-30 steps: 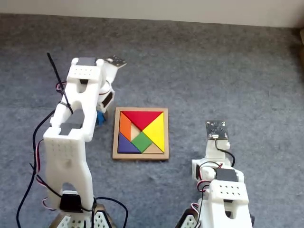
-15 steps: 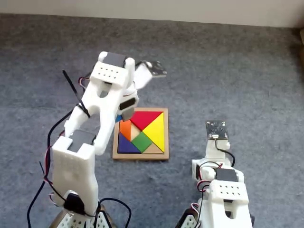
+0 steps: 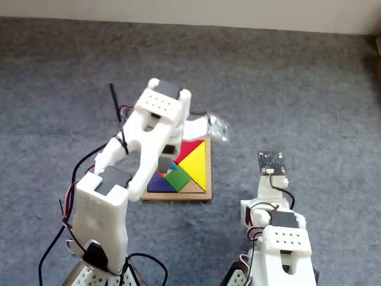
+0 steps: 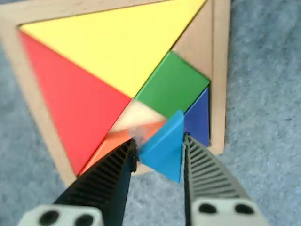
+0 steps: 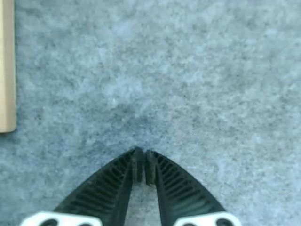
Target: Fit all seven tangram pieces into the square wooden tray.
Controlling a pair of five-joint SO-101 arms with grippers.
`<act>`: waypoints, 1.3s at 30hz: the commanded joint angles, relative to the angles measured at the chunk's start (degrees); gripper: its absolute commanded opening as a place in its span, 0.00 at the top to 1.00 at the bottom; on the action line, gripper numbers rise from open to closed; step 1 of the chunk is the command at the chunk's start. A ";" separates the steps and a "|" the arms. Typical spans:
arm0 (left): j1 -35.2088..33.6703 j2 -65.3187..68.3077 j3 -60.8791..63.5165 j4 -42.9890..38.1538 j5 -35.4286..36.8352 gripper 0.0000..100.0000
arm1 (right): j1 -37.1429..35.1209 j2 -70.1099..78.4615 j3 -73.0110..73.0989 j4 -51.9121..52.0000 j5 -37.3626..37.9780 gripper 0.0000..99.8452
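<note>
The left gripper (image 4: 159,142) is partly open around a light blue triangle (image 4: 164,151), pinching it between its two fingers with the piece tilted on edge. It hangs over the tray (image 4: 221,70), above the corner where the orange piece (image 4: 104,144) and the dark blue piece (image 4: 199,120) lie. Already in the tray are the yellow triangle (image 4: 117,47), the red triangle (image 4: 70,103) and the green square (image 4: 171,87). Beside the square, in the middle, is a pale triangular patch (image 4: 138,115); whether it is bare wood or a piece I cannot tell. From above, the left arm (image 3: 149,137) stretches over the tray's (image 3: 178,197) left half on the grey carpet (image 3: 297,89). The right gripper (image 5: 143,165) has its fingers closed together, grasps nothing, and points at carpet, with the tray's edge (image 5: 6,70) well to one side.
</note>
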 commanded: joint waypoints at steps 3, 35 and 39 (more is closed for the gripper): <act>-0.40 -3.74 1.27 -8.44 2.46 0.76 | 0.22 -0.04 1.01 -1.89 0.62 0.96; -13.93 -27.30 36.44 -27.43 37.63 0.76 | 0.22 -0.04 0.92 -1.89 0.62 0.96; -13.85 -27.21 40.48 -32.00 37.54 0.76 | 0.22 -0.04 1.01 -1.89 0.62 0.96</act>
